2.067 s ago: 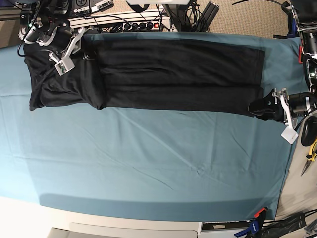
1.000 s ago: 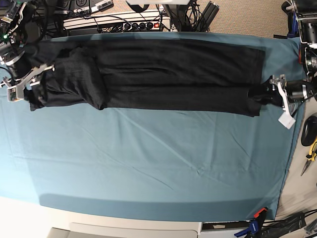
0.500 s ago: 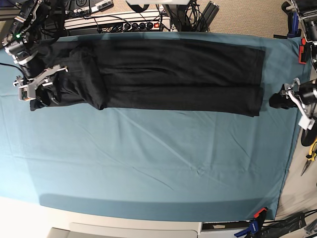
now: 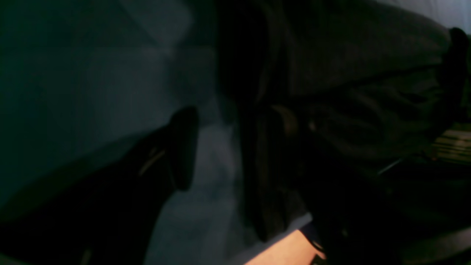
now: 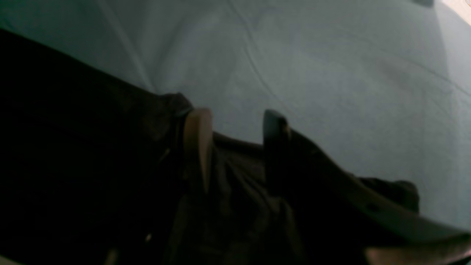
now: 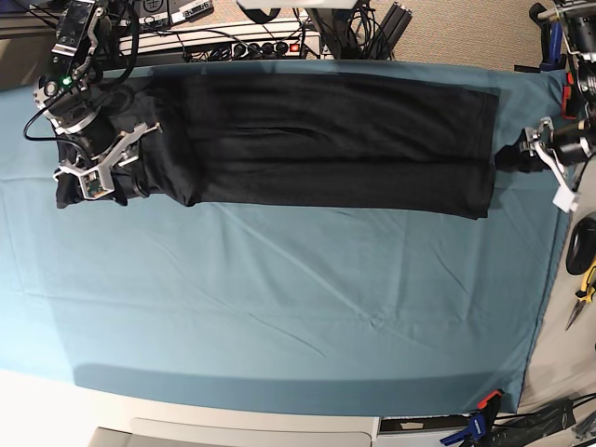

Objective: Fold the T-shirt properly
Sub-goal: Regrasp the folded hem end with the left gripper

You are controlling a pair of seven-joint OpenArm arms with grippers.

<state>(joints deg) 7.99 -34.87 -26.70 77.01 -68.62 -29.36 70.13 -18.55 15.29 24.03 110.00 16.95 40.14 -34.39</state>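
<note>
Base view shows one T-shirt (image 6: 317, 140), folded into a long dark band across the teal-covered surface (image 6: 279, 307), and two hands. Left hand (image 6: 538, 154) hangs spread and empty beside the shirt's end; right hand (image 6: 110, 168) straddles bunched shirt fabric, grip unclear. No writing is readable.

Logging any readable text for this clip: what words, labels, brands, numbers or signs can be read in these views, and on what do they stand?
None can be read.
T-shirt: plain dark side up, no print or label showing.
Teal cloth: no markings.
Equipment at the table's far edge: any labels too small to read.
Both wrist views: dark and blurred, no text visible.
</note>
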